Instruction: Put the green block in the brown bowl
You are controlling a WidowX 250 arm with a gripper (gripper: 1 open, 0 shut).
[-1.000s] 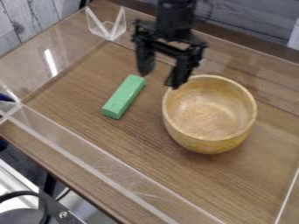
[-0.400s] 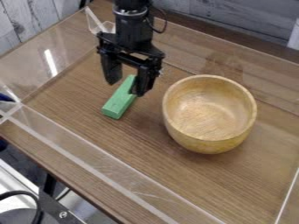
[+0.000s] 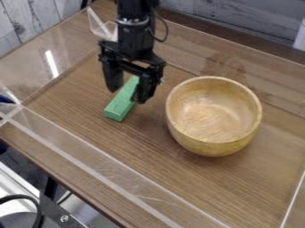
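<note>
The green block (image 3: 118, 107) lies flat on the wooden table, left of the brown bowl (image 3: 215, 114). Most of it shows; only part of its right side is hidden behind my gripper. My black gripper (image 3: 130, 87) hangs straight down over the block's far end, open, with one finger on each side of the bar. Nothing is held between the fingers. The bowl stands upright and is empty.
A clear plastic wall (image 3: 71, 147) rings the wooden table, with a low front edge and a raised corner piece (image 3: 107, 24) at the back left. A black cable (image 3: 27, 207) loops below the front left corner.
The gripper has travelled left from beside the bowl's rim to above the green block and come down a little, staying open. Block and bowl have not moved.
</note>
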